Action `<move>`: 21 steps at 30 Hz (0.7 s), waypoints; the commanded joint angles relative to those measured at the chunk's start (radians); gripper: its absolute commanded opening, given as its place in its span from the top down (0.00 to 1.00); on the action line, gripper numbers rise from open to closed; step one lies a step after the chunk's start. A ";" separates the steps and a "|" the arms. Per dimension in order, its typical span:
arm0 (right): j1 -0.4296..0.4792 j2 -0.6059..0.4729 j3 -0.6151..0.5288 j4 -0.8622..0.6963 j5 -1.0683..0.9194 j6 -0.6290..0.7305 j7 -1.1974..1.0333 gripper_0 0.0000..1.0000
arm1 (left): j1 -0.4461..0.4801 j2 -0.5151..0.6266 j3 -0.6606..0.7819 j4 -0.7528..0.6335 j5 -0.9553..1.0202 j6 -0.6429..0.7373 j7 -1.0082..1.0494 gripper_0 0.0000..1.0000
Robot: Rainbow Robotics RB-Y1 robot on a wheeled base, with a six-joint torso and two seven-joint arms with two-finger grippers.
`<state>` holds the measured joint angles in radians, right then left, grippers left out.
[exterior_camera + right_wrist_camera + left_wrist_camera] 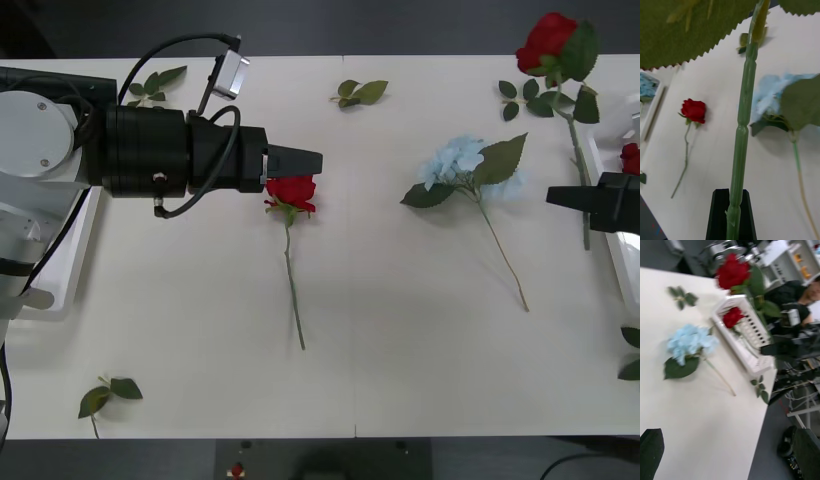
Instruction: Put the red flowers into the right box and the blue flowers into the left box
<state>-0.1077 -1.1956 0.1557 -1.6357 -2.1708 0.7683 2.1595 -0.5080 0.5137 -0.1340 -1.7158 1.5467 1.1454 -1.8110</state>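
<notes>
One red rose (292, 190) lies on the table with its stem towards me; my left gripper (308, 161) hovers open high above the table. My right gripper (565, 197) is shut on the green stem (741, 150) of a second red rose (547, 40), held over the table's right side. The right box (607, 170) at the right edge holds another red rose (732, 317). A blue flower (462, 163) lies between the two grippers. The left box (72, 265) sits under my left arm, and blue flowers (645, 86) show in it in the right wrist view.
Loose green leaf sprigs lie at the back left (155, 82), back middle (362, 92), front left (108, 395) and front right (630, 352). The bulky left arm (150, 150) spans the table's left third.
</notes>
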 commanded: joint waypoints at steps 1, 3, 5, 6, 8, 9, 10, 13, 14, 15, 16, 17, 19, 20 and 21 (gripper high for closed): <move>-0.007 -0.059 -0.015 0.114 0.016 0.006 0.005 1.00 | -0.003 0.029 0.002 -0.045 -0.151 0.010 0.140 0.00; -0.007 -0.068 -0.027 0.162 0.045 0.006 0.013 1.00 | -0.004 0.031 0.002 -0.051 -0.215 0.027 0.203 0.00; -0.007 -0.076 -0.045 0.204 0.078 0.011 0.017 1.00 | -0.007 0.031 0.001 -0.058 -0.277 0.053 0.271 0.00; -0.007 -0.079 -0.056 0.234 0.108 0.012 0.020 1.00 | -0.010 0.031 0.001 -0.064 -0.319 0.071 0.317 0.00; -0.007 -0.082 -0.071 0.289 0.157 0.014 0.026 1.00 | -0.017 0.031 -0.001 -0.081 -0.392 0.113 0.401 0.00; -0.007 -0.082 -0.076 0.304 0.167 0.014 0.028 1.00 | -0.020 0.029 0.001 -0.087 -0.410 0.123 0.420 0.00; -0.007 -0.082 -0.079 0.332 0.195 0.014 0.033 1.00 | -0.024 0.029 -0.002 -0.097 -0.448 0.148 0.467 0.00; -0.007 -0.084 -0.093 0.385 0.249 0.014 0.043 1.00 | -0.041 0.029 -0.013 -0.113 -0.524 0.205 0.593 0.00; -0.009 -0.084 -0.100 0.407 0.269 0.011 0.046 1.00 | -0.050 0.031 -0.025 -0.116 -0.557 0.226 0.642 0.00; -0.009 -0.082 -0.102 0.418 0.278 0.006 0.048 1.00 | -0.057 0.031 -0.032 -0.116 -0.573 0.235 0.660 0.00; -0.009 -0.082 -0.102 0.435 0.299 -0.007 0.051 1.00 | -0.066 0.031 -0.047 -0.116 -0.605 0.249 0.705 0.00; -0.009 -0.082 -0.102 0.445 0.321 -0.023 0.051 1.00 | -0.078 0.031 -0.065 -0.114 -0.639 0.260 0.745 0.00; -0.009 -0.081 -0.102 0.462 0.362 -0.050 0.051 1.00 | -0.095 0.029 -0.099 -0.114 -0.695 0.278 0.817 0.00; -0.009 -0.079 -0.104 0.470 0.379 -0.060 0.049 1.00 | -0.101 0.031 -0.116 -0.114 -0.717 0.280 0.848 0.00; -0.009 -0.078 -0.102 0.478 0.388 -0.067 0.048 1.00 | -0.107 0.031 -0.127 -0.114 -0.729 0.281 0.866 0.00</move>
<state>-0.1040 -1.2531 0.0592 -1.1717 -1.8034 0.7143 2.1709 -0.5635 0.5288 -0.2258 -1.8015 0.8441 1.4185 -0.9880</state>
